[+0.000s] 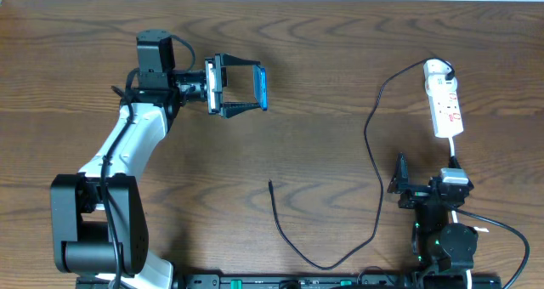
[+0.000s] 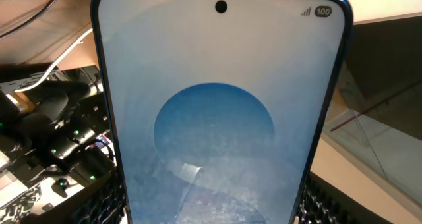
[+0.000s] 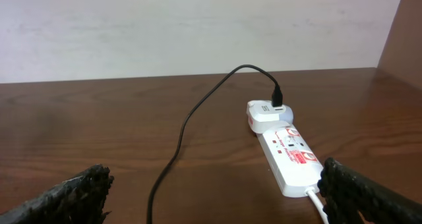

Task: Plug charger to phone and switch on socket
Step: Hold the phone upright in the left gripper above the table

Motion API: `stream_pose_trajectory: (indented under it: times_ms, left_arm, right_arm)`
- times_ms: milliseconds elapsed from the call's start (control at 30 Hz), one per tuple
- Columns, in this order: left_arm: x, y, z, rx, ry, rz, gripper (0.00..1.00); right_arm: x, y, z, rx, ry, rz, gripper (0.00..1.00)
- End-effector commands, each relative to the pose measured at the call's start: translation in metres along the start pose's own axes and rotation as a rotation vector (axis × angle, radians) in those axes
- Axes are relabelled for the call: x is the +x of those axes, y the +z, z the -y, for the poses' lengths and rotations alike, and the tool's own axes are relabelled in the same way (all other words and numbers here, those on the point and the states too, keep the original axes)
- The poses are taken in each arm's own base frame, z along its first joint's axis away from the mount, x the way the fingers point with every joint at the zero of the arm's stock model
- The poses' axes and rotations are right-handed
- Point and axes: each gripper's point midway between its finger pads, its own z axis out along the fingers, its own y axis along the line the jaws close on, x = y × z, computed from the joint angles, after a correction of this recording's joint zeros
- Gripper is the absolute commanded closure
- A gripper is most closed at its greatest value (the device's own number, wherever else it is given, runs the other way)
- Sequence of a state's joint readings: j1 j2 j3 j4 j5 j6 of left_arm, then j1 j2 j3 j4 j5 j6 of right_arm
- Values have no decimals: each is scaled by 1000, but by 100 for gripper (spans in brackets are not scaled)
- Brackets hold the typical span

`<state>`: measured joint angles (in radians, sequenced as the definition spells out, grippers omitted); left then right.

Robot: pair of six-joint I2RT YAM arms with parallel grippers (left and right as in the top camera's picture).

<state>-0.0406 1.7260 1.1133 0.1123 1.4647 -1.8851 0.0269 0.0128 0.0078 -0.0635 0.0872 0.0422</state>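
My left gripper (image 1: 258, 87) is shut on the phone (image 1: 263, 87), holding it on edge above the table's left half. In the left wrist view the blue phone screen (image 2: 217, 118) fills the frame, and the pads (image 2: 109, 207) press on its two long sides. The charger (image 1: 379, 195) runs as a thin black cable from a white adapter (image 1: 437, 68) in the socket (image 1: 446, 109). It loops down the table, and its free plug tip (image 1: 270, 184) lies mid-table. My right gripper (image 1: 427, 178) stands open just short of the socket (image 3: 290, 159), the charger cable (image 3: 177, 151) lying on the table to its left.
A white power lead (image 1: 489, 221) leaves the socket's near end and passes the right arm's base (image 1: 446, 242). The left arm's base (image 1: 93, 229) stands at the front left. The table's far edge meets a pale wall (image 3: 198, 26).
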Motion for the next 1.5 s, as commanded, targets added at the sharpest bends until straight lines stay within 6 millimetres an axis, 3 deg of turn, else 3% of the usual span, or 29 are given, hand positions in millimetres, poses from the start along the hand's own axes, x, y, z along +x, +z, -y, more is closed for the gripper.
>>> stream_pose_trajectory:
  times_ms: [0, 1467]
  left_arm:
    - [23, -4, 11, -4, 81, -43, 93]
    - [23, -4, 11, -4, 100, -43, 92]
  right_arm:
    - [0, 0, 0, 4, 13, 3, 1]
    - [0, 0, 0, 4, 13, 3, 1]
